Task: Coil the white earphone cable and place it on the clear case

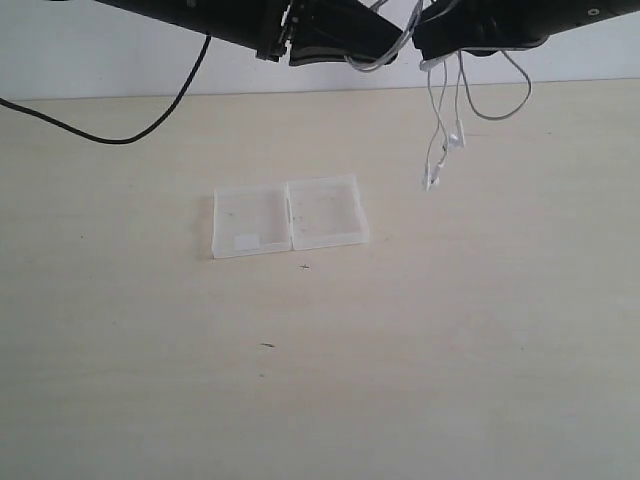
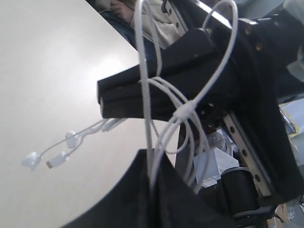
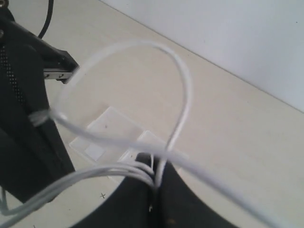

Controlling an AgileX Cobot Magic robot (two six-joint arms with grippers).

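Pinching the white earphone cable (image 1: 440, 110) high above the table (image 1: 480, 340), both jaws are clamped shut on its strands. Keep loops gathered, earbuds clear, and lower everything onto the clear case (image 1: 290, 215) lying below.

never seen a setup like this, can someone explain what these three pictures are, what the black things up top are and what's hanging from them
The black shapes are two robot arms. One picture looks at the whole scene from outside; the other two come from small cameras on each arm's wrist, so they look past that arm's own fingers.

On the pale table lies a clear case, two joined square halves opened flat, one with a small white label. A thick black cable trails at the back.

Both the left gripper and the right gripper are shut on the white earphone cable, held in the air above the table, with its earbuds dangling to the right of the case.
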